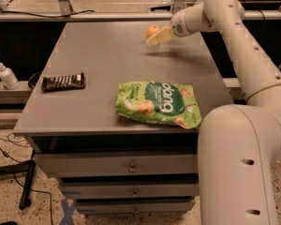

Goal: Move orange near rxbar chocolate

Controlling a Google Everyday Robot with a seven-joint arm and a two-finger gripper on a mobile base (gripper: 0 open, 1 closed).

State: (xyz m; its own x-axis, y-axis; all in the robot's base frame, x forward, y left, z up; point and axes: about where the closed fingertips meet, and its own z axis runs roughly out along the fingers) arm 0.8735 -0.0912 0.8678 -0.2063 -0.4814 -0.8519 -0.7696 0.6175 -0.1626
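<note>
The orange [152, 30] is a small round fruit on the grey table [107, 55], at the far side right of the middle. My gripper [158, 37] hangs from the white arm [234, 36] that comes in from the right. It is just right of and in front of the orange, very close to it; I cannot tell whether they touch. The rxbar chocolate [63, 82] is a flat dark bar with white stripes. It lies near the table's left edge, far from the orange.
A green "dang" snack bag [158, 103] lies near the front right of the table. A white pump bottle [5, 74] stands on a ledge to the left of the table. Drawers [131, 168] sit under the tabletop. The robot's white body [239, 163] fills the lower right.
</note>
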